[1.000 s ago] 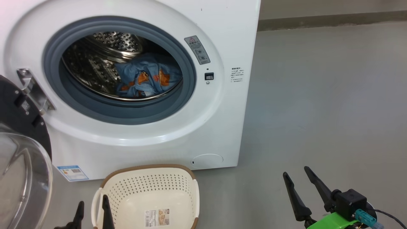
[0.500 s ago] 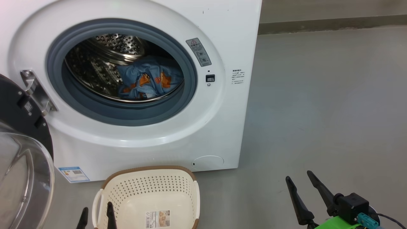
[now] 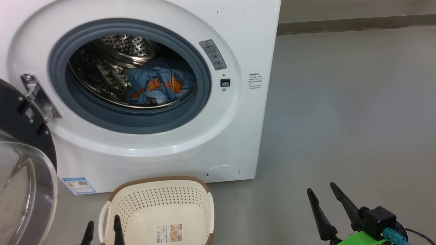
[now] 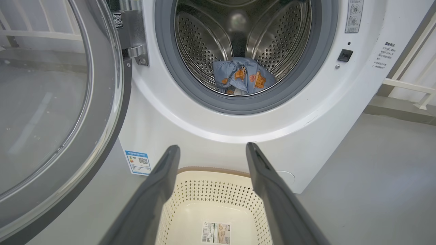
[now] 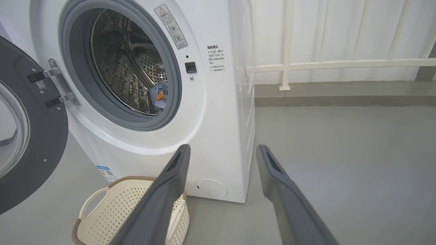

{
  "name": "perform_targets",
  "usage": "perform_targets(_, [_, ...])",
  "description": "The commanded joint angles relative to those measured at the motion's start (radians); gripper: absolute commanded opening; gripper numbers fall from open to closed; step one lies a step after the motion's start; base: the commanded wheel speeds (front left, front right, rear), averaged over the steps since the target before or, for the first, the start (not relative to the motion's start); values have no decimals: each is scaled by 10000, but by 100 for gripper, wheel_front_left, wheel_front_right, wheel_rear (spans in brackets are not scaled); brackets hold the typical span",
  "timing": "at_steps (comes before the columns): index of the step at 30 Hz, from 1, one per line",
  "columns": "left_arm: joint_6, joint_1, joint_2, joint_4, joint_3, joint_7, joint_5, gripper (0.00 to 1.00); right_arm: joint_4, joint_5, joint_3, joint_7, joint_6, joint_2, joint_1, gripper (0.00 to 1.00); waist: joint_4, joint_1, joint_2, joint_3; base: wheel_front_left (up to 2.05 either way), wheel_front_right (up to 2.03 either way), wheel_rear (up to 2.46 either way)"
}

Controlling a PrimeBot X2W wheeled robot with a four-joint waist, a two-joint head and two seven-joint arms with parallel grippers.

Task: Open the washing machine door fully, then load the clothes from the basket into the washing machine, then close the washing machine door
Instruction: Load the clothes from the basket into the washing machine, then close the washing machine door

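Note:
The washing machine [image 3: 190, 149] stands with its door [image 3: 20, 115] swung wide open to the left, glass bowl facing out. The clothes [image 3: 160, 85], blue with orange figures, lie bunched at the bottom of the steel drum. On the floor in front sits the basket [image 3: 160, 194], with just a label inside. My left gripper [image 3: 103, 224] is open over the basket's near left side and holds nothing. My right gripper [image 3: 321, 188] is open above bare floor to the right. In the left wrist view the left gripper [image 4: 212, 147] points at the machine's front, below the clothes [image 4: 243, 76] and above the basket [image 4: 218, 197].
Grey floor [image 3: 340, 119] stretches to the right of the machine. A white railing [image 5: 306, 64] on a low kerb runs behind it. The open door [image 4: 102, 136] takes up the space left of the basket. A round service cap [image 3: 223, 172] sits low on the machine's front.
Both grippers have barely moved. Clothes, basket and door stay where they were.

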Motion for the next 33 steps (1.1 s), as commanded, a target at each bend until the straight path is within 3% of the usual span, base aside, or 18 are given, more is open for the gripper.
perform_targets(1, [96, -152, 156, -289, 343, -65, -38, 100, -223, -51, 172, -48, 16, -17, -85, 100, 0, 0, 0, 0, 0, 0, 0])
perform_targets(23, [174, -165, 156, -293, 384, -65, -17, 100, -225, -47, 162, -48, 16, 2, -121, 100, -56, 0, 0, 43, -1, 1, 0])
perform_targets(33, [263, -192, 156, -282, 343, -65, -24, 100, -235, -45, 159, -48, 16, -32, -143, 100, -62, 0, 0, 80, -91, 91, 0])
